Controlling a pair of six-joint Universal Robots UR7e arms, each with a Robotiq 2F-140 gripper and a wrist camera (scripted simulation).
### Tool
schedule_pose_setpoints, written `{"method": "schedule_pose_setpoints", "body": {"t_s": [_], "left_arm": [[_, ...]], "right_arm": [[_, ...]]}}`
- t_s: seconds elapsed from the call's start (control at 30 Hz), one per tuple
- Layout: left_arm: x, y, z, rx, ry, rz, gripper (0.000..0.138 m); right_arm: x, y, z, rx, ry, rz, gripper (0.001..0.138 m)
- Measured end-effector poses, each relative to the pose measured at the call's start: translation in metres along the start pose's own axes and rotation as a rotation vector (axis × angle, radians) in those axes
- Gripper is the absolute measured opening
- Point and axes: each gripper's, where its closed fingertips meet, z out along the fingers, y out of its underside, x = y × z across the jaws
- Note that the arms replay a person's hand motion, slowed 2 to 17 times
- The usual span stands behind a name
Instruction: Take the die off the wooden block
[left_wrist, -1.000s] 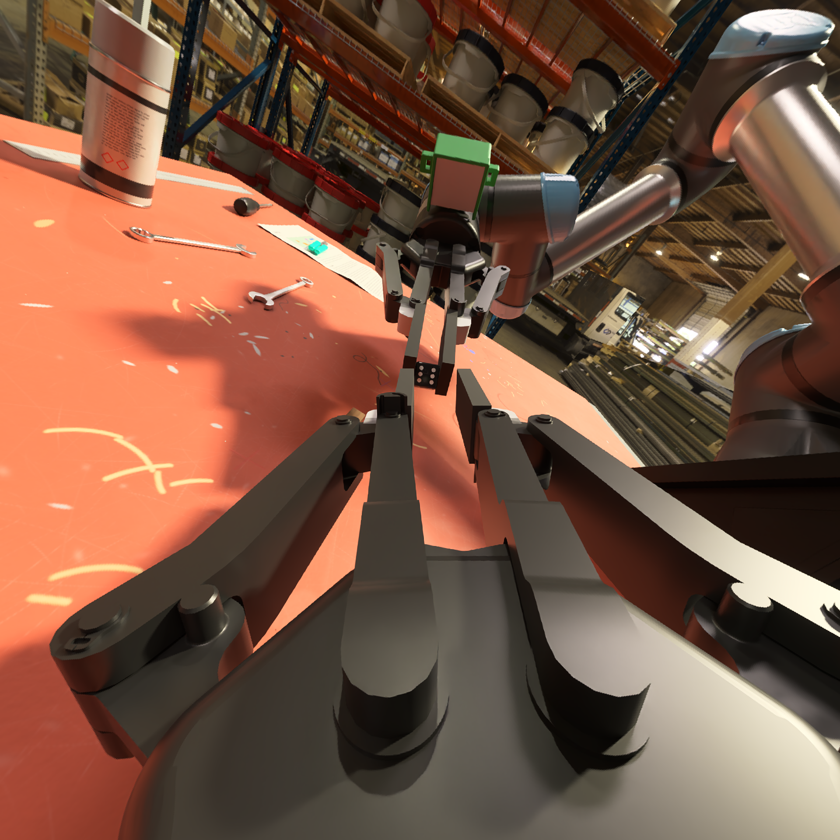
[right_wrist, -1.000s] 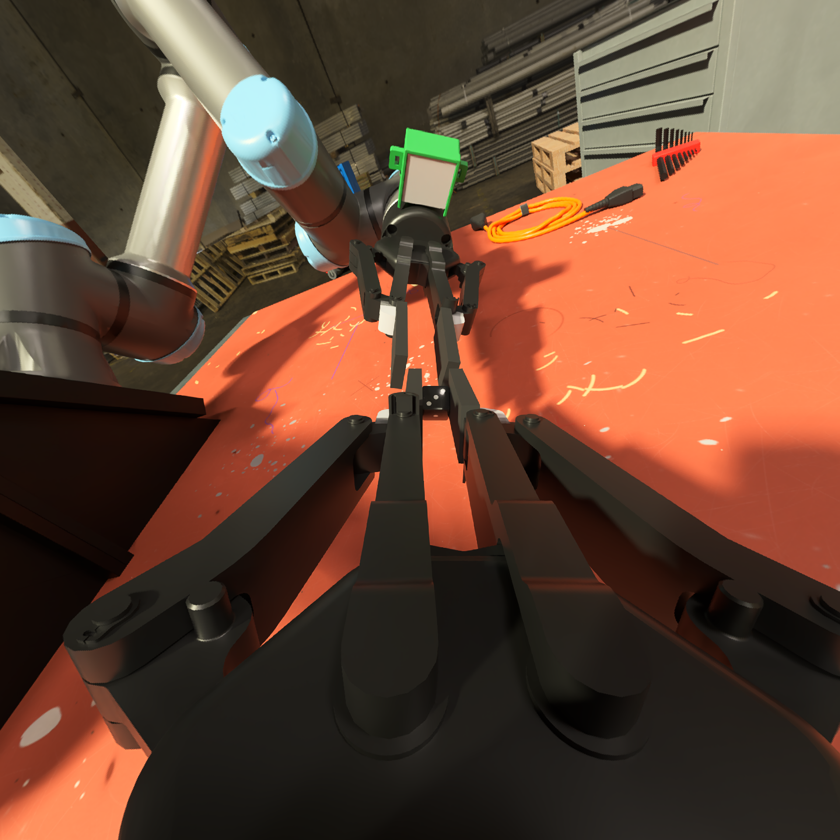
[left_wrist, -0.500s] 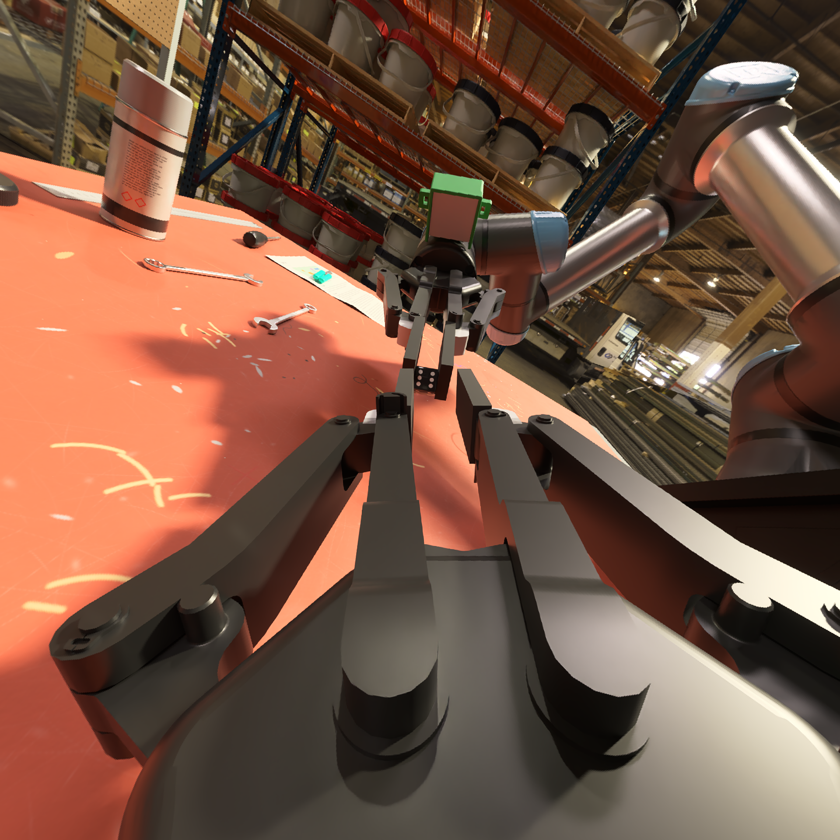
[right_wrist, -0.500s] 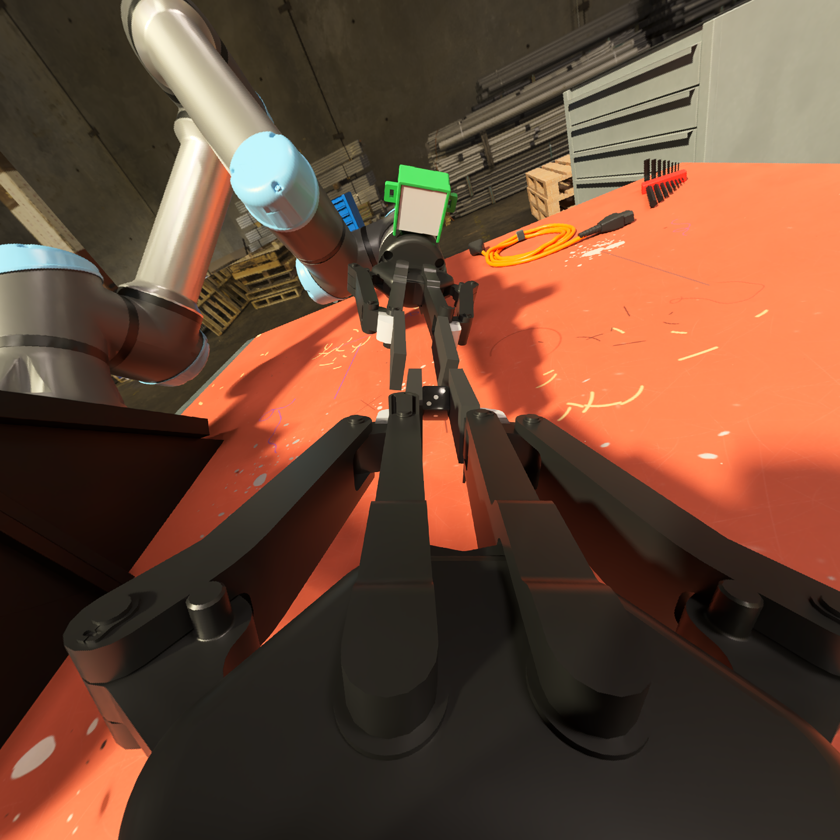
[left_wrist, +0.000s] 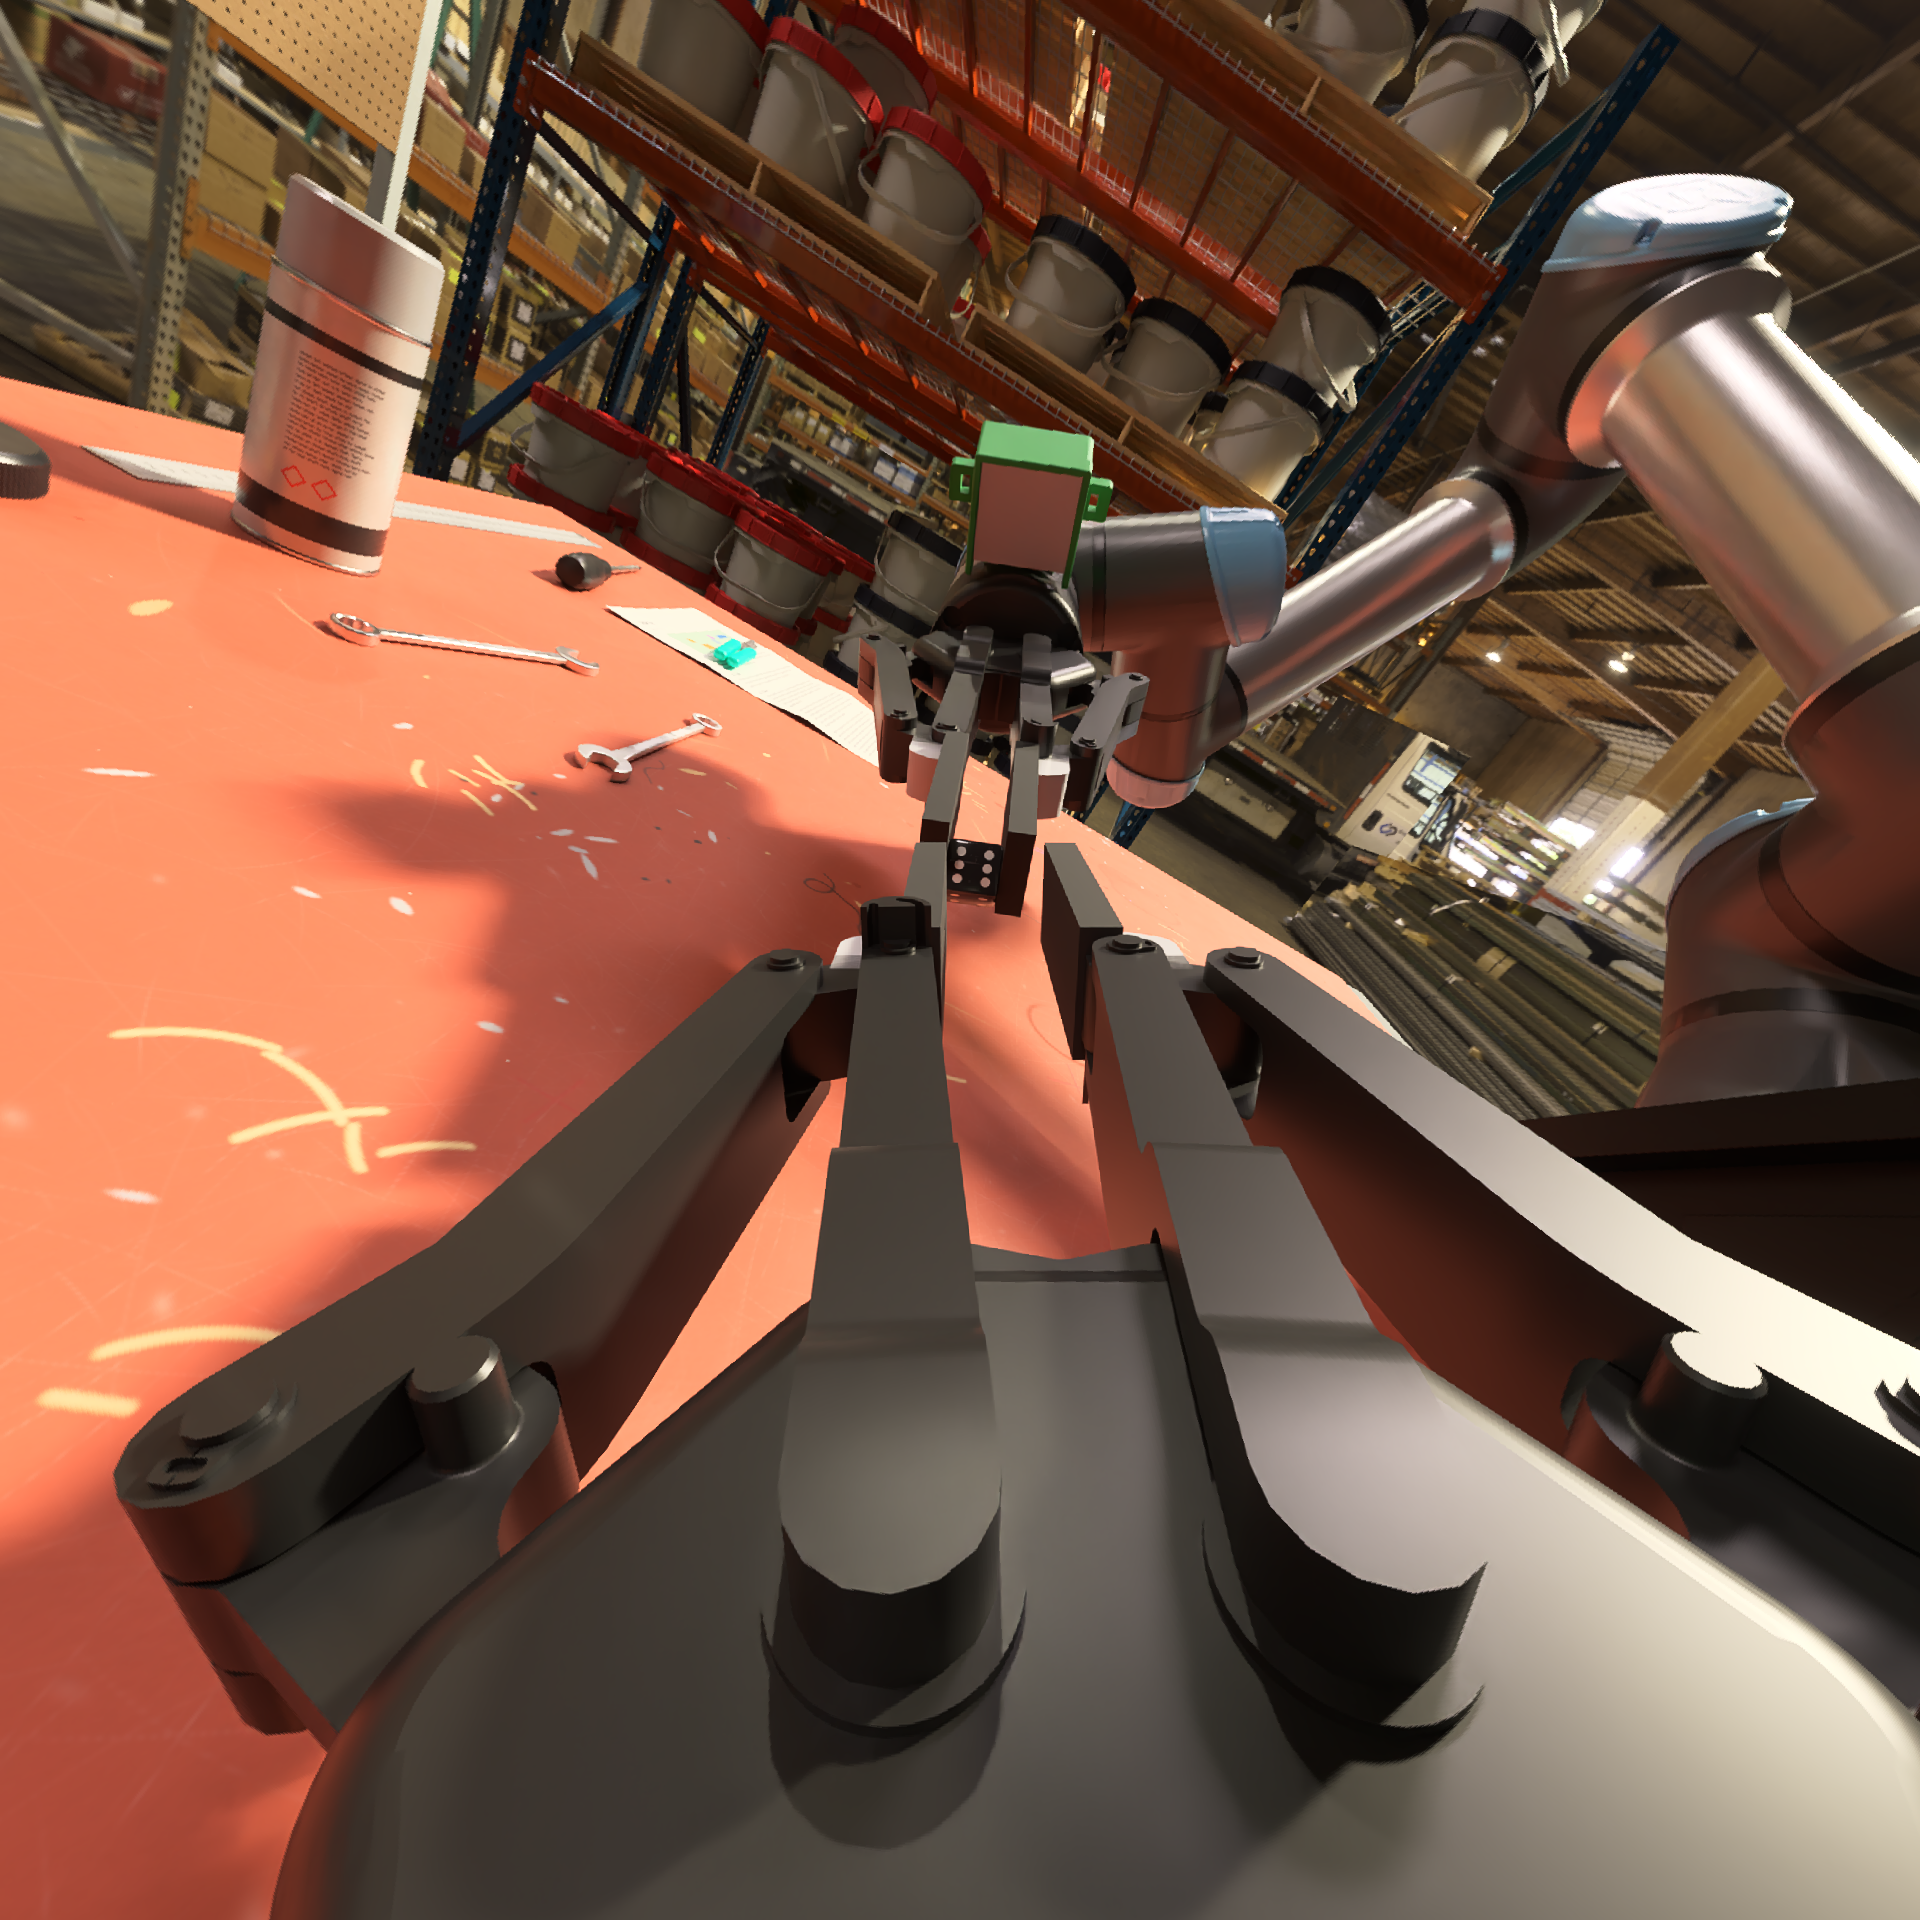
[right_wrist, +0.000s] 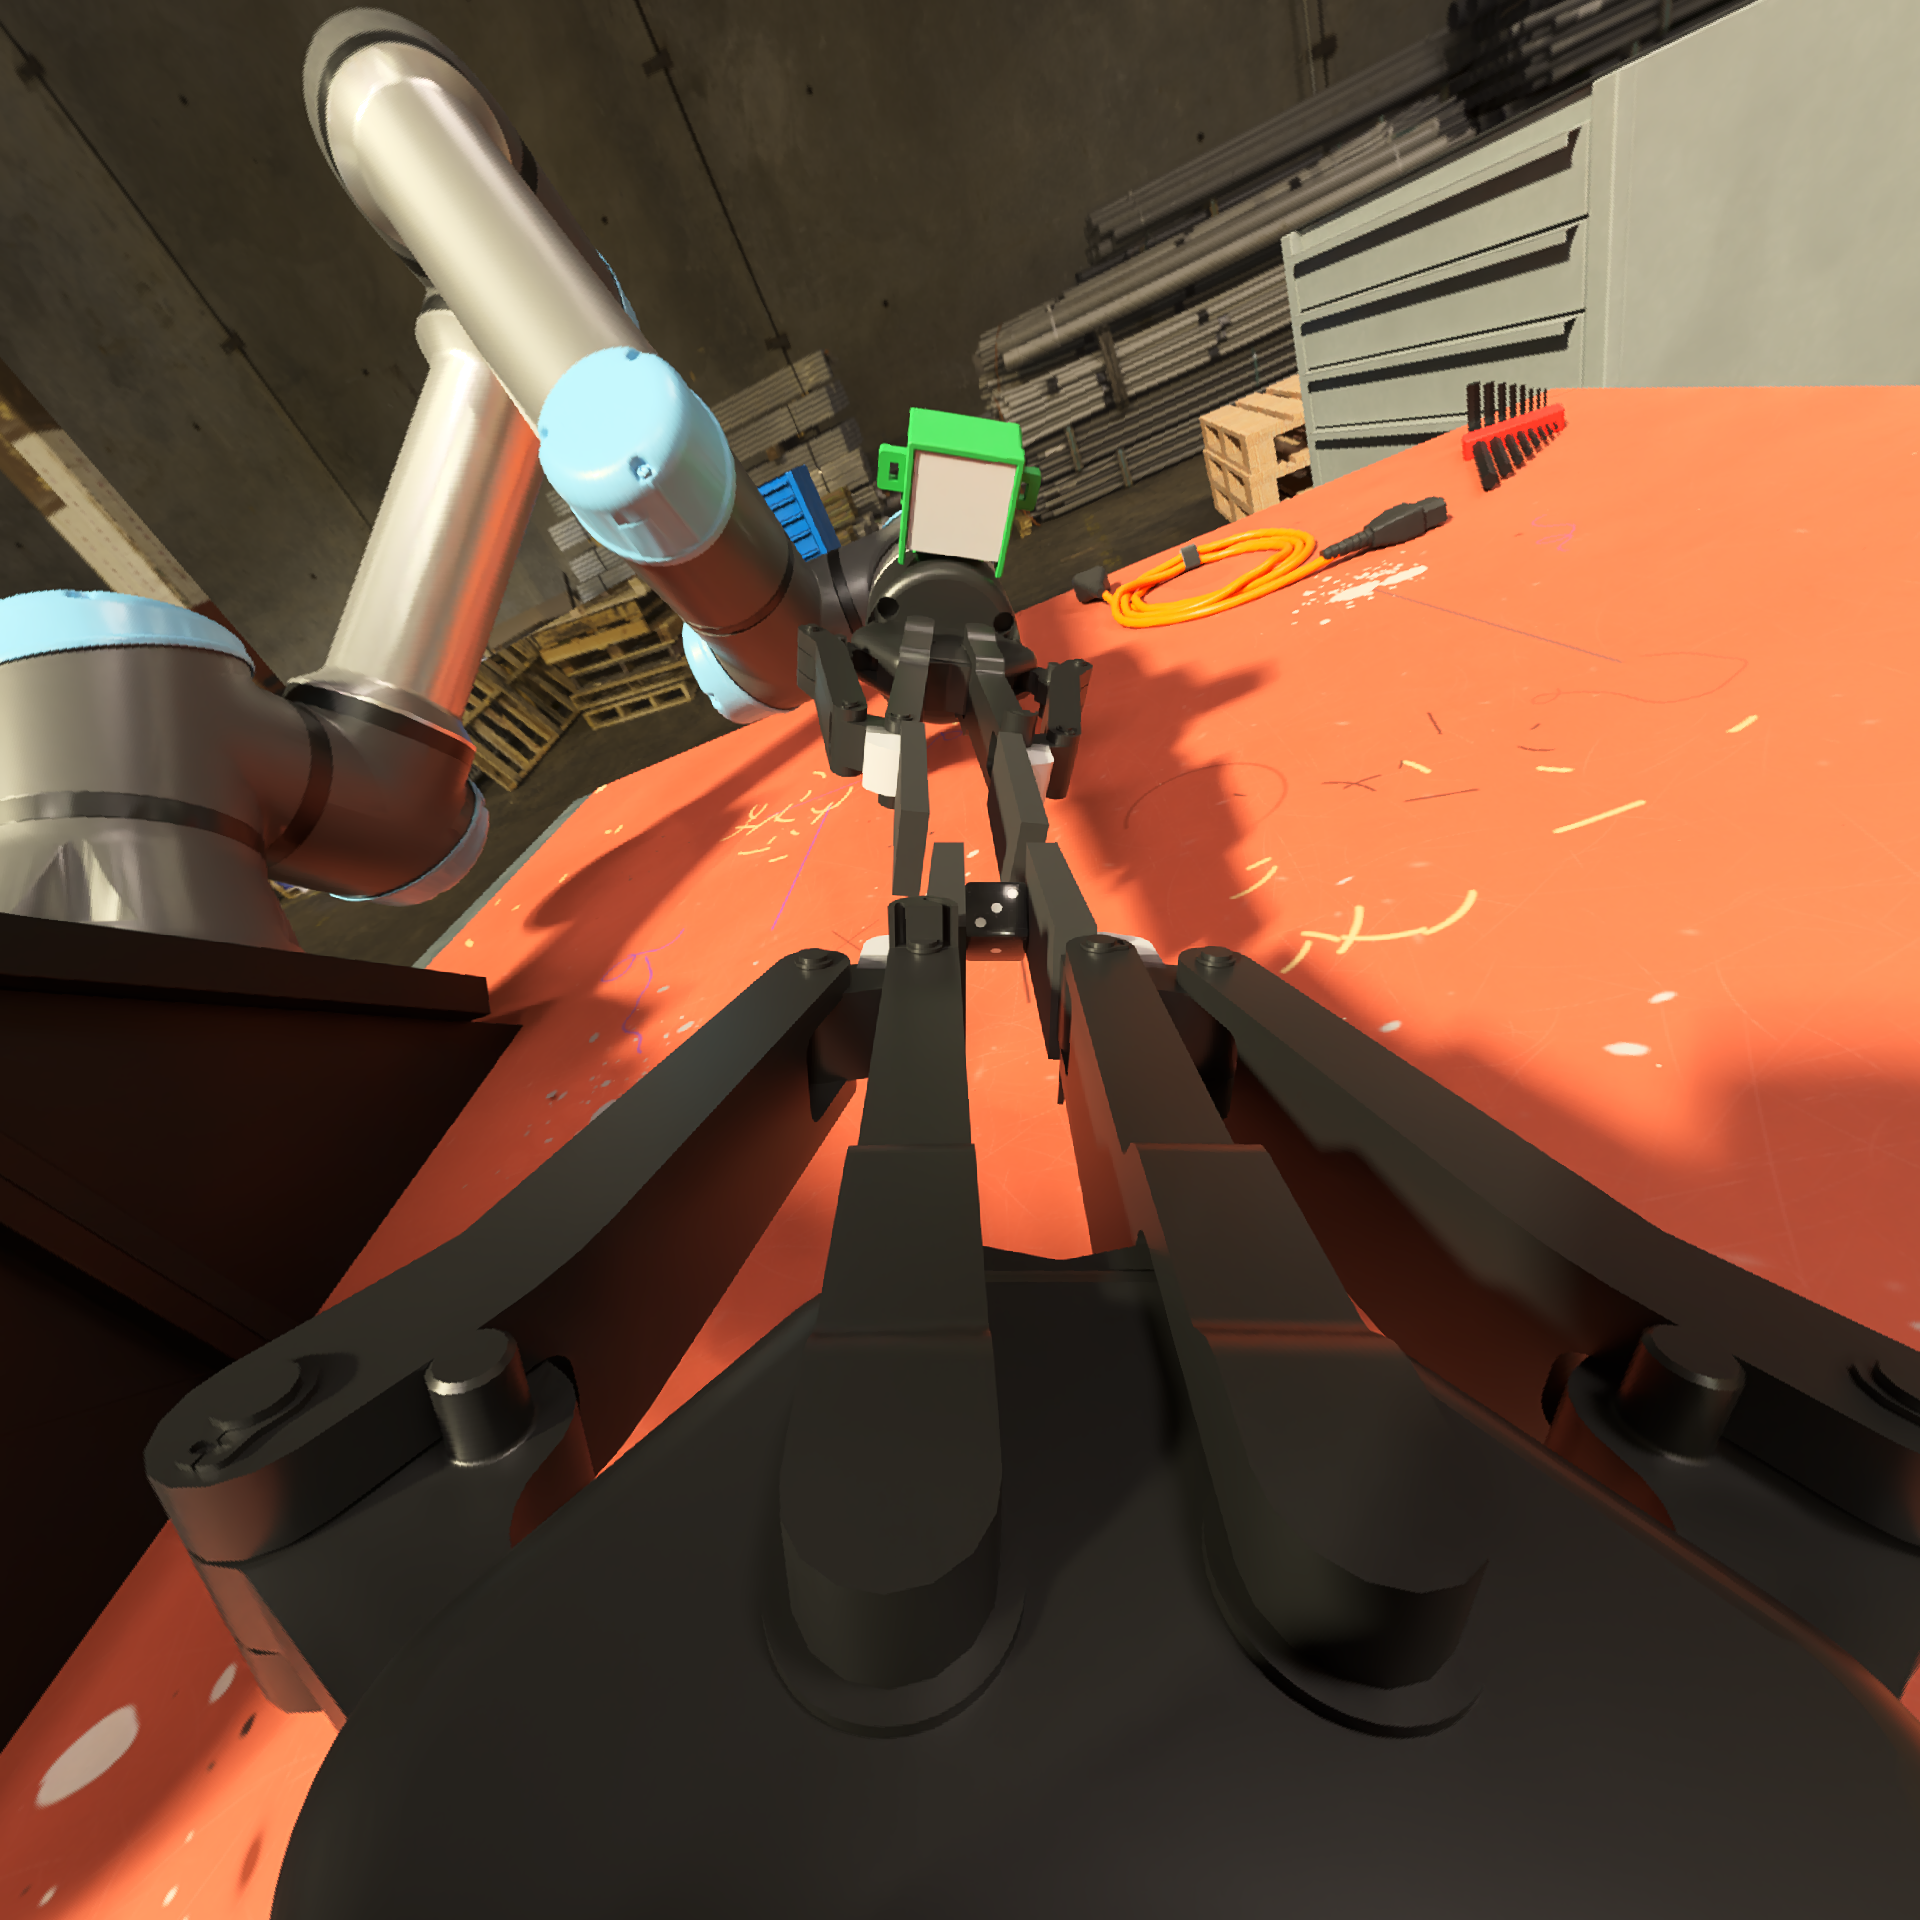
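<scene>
A small black die (right_wrist: 992, 914) with white pips is clamped between the fingertips of my right gripper (right_wrist: 995, 883), above the orange table (right_wrist: 1455, 935). In the left wrist view the same die (left_wrist: 974, 868) sits in the facing right gripper (left_wrist: 977, 847). My left gripper (left_wrist: 992, 894) points at it, fingers apart with nothing between them, tips on either side of the die. The left gripper also shows in the right wrist view (right_wrist: 961, 831). No wooden block is in view.
A white can (left_wrist: 332, 374), two wrenches (left_wrist: 457, 644) (left_wrist: 649, 743) and a paper sheet (left_wrist: 727, 655) lie at the far left. An orange cable (right_wrist: 1216, 577) and a red rack of black bits (right_wrist: 1512, 436) lie at the far side. A dark box (right_wrist: 208, 1091) flanks the table.
Both views have tilted and the facing arms look a little smaller and farther. The die has kept its place between the right gripper's fingertips.
</scene>
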Motion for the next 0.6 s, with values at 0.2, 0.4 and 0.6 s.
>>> {"method": "schedule_pose_setpoints", "body": {"t_s": [0.2, 0.4, 0.6], "left_arm": [[0.0021, -0.0041, -0.0001, 0.025, 0.008, -0.005, 0.026], [0.0015, -0.0057, -0.0005, 0.032, 0.001, -0.008, 0.025], [-0.0042, -0.0068, 0.0, 0.026, -0.046, -0.01, 0.026]], "right_arm": [[-0.0012, -0.004, -0.0012, 0.029, -0.011, 0.014, 0.016], [-0.0001, -0.0045, -0.001, 0.036, -0.005, 0.016, 0.016], [0.005, -0.0039, -0.0014, 0.035, 0.018, 0.013, 0.016]]}}
